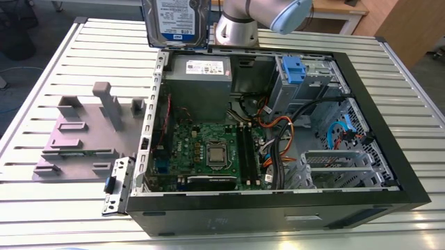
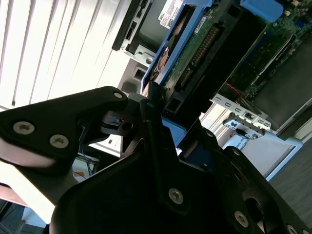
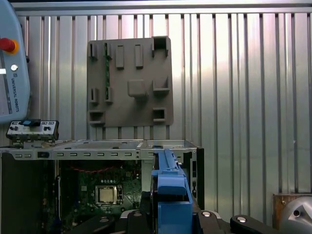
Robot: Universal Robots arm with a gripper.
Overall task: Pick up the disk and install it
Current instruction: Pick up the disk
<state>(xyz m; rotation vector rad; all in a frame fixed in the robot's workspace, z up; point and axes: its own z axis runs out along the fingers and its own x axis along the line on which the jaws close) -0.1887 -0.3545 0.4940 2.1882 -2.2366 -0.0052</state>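
Observation:
The disk [image 1: 177, 21] hangs upright in the air above the far edge of the open computer case [image 1: 389, 156], its blue-and-white label facing the exterior camera. In the second wrist view my gripper [image 2: 154, 105] is shut on the disk [image 2: 190, 48], black fingers [image 2: 151, 122] clamped on its edge, with a blue rail and the green underside board showing. The first wrist view looks down along the disk's blue rail [image 3: 170, 195] at the case below.
The case lies on its side on a slatted metal table [image 1: 70, 208], with the motherboard [image 1: 208, 151], power supply [image 1: 198, 78] and a blue-handled drive bay [image 1: 292, 70] showing. A grey fixture plate [image 1: 83, 135] lies at the exterior view's left. A pendant [image 3: 12, 68] rests beside the case.

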